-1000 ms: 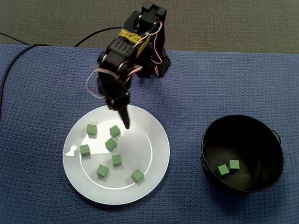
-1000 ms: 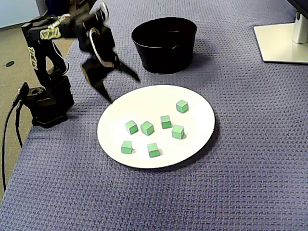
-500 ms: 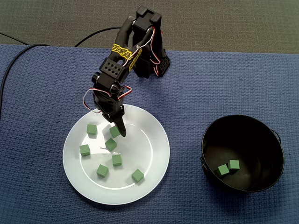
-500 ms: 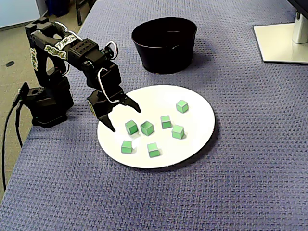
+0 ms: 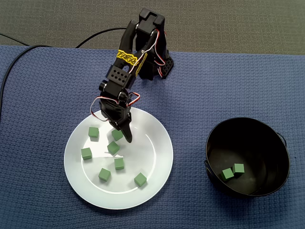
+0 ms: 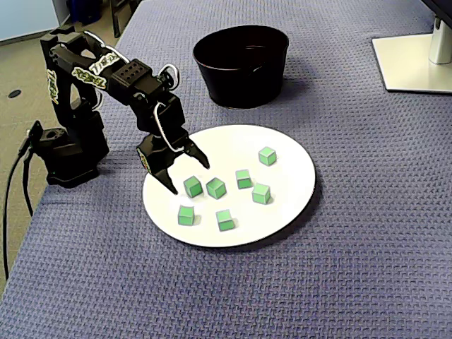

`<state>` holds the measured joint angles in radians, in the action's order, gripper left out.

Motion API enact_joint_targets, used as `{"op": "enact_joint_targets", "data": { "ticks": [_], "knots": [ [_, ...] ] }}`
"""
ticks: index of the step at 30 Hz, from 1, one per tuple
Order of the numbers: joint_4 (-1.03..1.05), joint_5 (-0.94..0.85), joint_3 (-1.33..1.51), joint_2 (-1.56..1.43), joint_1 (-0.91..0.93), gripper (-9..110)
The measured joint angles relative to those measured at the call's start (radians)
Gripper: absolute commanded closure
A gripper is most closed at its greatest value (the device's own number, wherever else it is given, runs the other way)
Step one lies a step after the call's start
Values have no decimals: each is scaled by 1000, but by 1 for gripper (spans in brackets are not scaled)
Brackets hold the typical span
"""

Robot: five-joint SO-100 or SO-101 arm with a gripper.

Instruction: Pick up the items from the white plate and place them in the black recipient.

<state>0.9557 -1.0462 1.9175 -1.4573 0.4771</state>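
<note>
Several small green cubes lie on the white plate [image 5: 153,151] [image 6: 233,145]. My black gripper [image 5: 120,133] [image 6: 188,176] is open and low over the plate's edge nearest the arm's base. Its two fingers straddle one green cube [image 5: 117,135] [image 6: 192,186] without closing on it; whether they touch it I cannot tell. Another cube [image 5: 113,148] [image 6: 215,188] sits right beside that one. The black recipient [image 5: 248,120] [image 6: 240,78] stands apart from the plate and holds two green cubes [image 5: 228,173], seen in only one fixed view.
The arm's base [image 6: 67,152] stands at the edge of the blue woven mat [image 5: 228,81]. A white monitor foot [image 6: 417,60] sits at the far right corner. A black cable [image 5: 14,62] runs along the mat's left side.
The gripper has come straight down over the plate, its open fingers now around one cube. The cubes have not moved.
</note>
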Motion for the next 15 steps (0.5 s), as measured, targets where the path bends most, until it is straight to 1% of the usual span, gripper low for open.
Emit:
{"op": "enact_joint_targets", "data": {
  "ticks": [4,8,9,15],
  "knots": [
    [-58,-6,25,17,-2,82],
    [-77,-8,31,18,-2,100],
    [-78,-8,31,20,-2,101],
    [-78,0,31,23,-2,101]
  ]
}}
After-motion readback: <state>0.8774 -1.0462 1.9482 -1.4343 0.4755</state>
